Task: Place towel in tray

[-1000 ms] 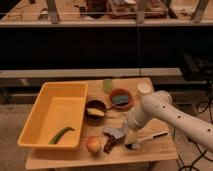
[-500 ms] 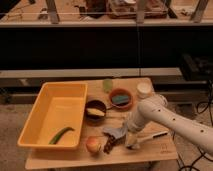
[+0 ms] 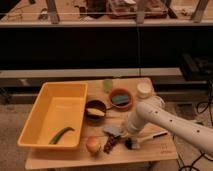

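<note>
**Gripper at the towel, tray far to the left**

Camera view: the gripper (image 3: 123, 133) is low near the front edge of the bench, about at its middle. The grey towel (image 3: 111, 131) lies crumpled just at the gripper's left side and seems to touch it. Whether the gripper is spread or already pinches the cloth, I cannot tell. The yellow tray (image 3: 52, 110) stands along the left edge, well apart. So I judge the towel must travel leftward, passing over the apple (image 3: 93, 144) or the dark bowl (image 3: 95, 109).
</note>
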### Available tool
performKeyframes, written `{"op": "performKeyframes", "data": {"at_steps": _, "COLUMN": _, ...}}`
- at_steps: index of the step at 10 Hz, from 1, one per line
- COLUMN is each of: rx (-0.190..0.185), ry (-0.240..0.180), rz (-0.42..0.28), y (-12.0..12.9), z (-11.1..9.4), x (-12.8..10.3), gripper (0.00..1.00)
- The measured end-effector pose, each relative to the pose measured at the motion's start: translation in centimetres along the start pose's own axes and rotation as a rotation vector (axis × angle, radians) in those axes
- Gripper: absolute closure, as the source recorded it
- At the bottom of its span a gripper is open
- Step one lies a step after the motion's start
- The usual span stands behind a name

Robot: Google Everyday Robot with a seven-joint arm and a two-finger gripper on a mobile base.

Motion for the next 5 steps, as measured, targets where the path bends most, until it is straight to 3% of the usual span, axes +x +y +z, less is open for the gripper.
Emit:
{"op": "performKeyframes", "data": {"at_steps": 2, "rx": 0.012, "ry": 0.013, "rz": -0.004, "y": -0.2, "z": -0.4, "x": 0.5, "gripper": 0.99}}
{"op": "performKeyframes", "data": {"at_steps": 5, "rx": 0.057, "ry": 0.032, "rz": 0.034, "y": -1.5, "z": -3.5, "x": 0.3, "gripper": 1.00}}
